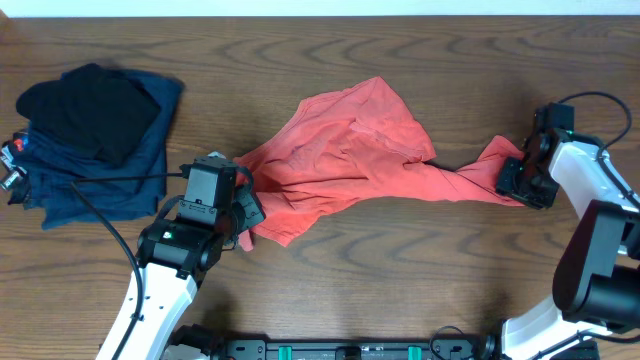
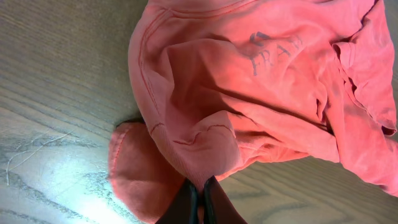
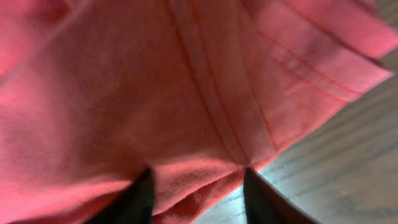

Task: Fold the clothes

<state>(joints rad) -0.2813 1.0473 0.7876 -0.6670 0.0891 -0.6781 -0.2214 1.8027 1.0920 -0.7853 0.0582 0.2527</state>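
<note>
The coral-red T-shirt [image 1: 350, 150] lies crumpled on the middle of the wooden table, with one part stretched out to the right. My left gripper [image 1: 245, 208] is at the shirt's left edge. In the left wrist view its fingers [image 2: 200, 190] are shut on a fold of the shirt [image 2: 249, 93], and faint inside-out lettering [image 2: 273, 53] shows. My right gripper [image 1: 515, 180] is at the shirt's right end. In the right wrist view its fingers [image 3: 196, 186] stand wide apart, with the hemmed shirt fabric [image 3: 155, 93] lying between them.
A pile of navy blue folded garments [image 1: 130, 175] with a black garment [image 1: 90, 110] on top sits at the back left, close to the left arm. A black cable [image 1: 110, 230] runs along that arm.
</note>
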